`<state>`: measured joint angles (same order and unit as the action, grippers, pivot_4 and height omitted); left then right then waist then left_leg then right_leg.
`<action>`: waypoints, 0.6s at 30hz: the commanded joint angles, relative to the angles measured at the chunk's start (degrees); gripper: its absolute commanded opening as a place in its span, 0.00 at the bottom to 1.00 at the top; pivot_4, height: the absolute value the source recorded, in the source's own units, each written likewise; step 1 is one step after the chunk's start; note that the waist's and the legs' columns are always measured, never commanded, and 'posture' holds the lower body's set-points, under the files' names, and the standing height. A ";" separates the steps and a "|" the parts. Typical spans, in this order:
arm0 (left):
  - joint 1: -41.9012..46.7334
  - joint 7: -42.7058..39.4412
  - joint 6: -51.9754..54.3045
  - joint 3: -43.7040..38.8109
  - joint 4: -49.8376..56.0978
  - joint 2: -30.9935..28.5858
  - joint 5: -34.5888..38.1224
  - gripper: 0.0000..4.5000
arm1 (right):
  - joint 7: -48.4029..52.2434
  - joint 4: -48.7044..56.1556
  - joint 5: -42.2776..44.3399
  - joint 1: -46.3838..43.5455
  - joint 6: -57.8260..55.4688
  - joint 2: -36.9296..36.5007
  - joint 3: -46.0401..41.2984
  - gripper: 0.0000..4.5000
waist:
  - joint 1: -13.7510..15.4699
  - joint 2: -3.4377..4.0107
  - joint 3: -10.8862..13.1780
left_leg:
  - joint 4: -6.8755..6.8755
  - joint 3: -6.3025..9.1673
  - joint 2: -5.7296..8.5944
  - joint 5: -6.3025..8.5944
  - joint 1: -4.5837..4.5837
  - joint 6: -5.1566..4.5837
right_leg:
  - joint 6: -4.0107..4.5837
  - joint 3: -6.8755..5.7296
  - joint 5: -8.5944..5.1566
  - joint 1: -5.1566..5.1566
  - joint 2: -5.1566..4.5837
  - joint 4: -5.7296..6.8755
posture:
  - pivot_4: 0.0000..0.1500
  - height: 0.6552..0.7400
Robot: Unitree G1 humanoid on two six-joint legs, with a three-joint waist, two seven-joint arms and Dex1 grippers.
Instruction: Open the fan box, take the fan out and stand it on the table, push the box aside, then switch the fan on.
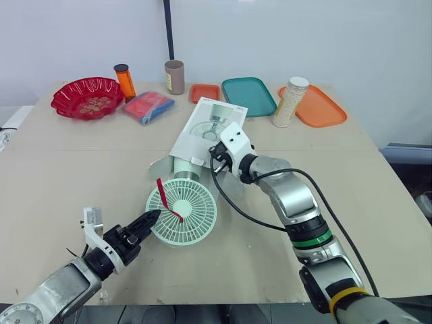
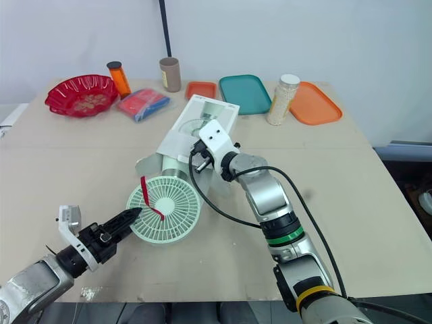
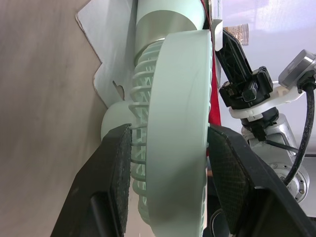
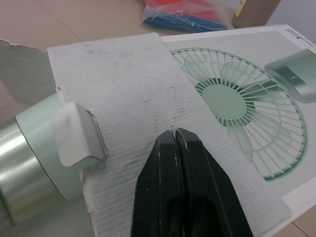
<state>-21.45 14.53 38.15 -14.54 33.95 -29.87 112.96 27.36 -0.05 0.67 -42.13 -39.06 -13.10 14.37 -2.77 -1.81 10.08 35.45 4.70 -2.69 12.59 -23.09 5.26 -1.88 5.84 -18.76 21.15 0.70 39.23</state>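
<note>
Before a white wall [image 1: 304, 34], on tan table [image 1: 67, 169]: left gripper [image 1: 152, 217] pinches fan [image 1: 192, 210], right gripper [image 4: 176, 134] pressed together.

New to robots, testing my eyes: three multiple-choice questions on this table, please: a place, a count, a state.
1. On the tan table, the red scalloped plastic bowl sits: A) far left; B) centre; C) near right.
2. Flat trays: A) one; B) three; C) five.
3. The pale green round fan is: A) wholly boxed; B) partly out of the white cardboard box; C) upright.
Answers: A, far-left corner; B, small orange tray, teal tray, large orange tray; B, stem under the box's flap.
</note>
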 commanded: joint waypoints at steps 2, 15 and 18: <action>-2.29 1.02 -0.79 -0.06 1.02 -1.05 -0.08 0.41 | 0.18 -0.59 -0.85 0.81 -1.97 -0.55 1.09 0.00 | 0.01 0.00 0.00 | 0.00 0.00 0.00 0.00 0.00 0.00 | 0.00 0.00 0.00 0.00 0.00 0.00 | 1.00 1.00; -4.76 0.40 -1.54 0.82 1.54 -1.52 -1.22 0.41 | 0.49 -0.20 -1.20 0.90 -1.72 -0.93 1.67 0.00 | 0.00 0.00 0.00 | 0.00 -0.02 0.00 0.00 0.00 0.00 | 0.00 0.01 -0.01 0.01 0.00 0.00 | 1.00 1.00; -5.32 0.41 -1.85 1.18 1.98 -1.41 -1.34 0.41 | 0.51 -0.15 -1.26 1.02 -1.66 -0.97 1.80 0.00 | 0.00 0.00 0.00 | -0.01 -0.02 -0.01 0.01 0.00 -0.01 | 0.01 0.02 -0.01 0.02 0.01 0.00 | 1.00 1.00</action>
<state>-24.95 13.77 36.25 -13.58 36.36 -30.63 112.47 27.43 0.53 0.24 -42.13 -39.33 -13.41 15.09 -2.77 -1.81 10.08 35.44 4.68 -2.70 12.60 -23.09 5.25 -1.87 5.86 -18.77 21.17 0.70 39.23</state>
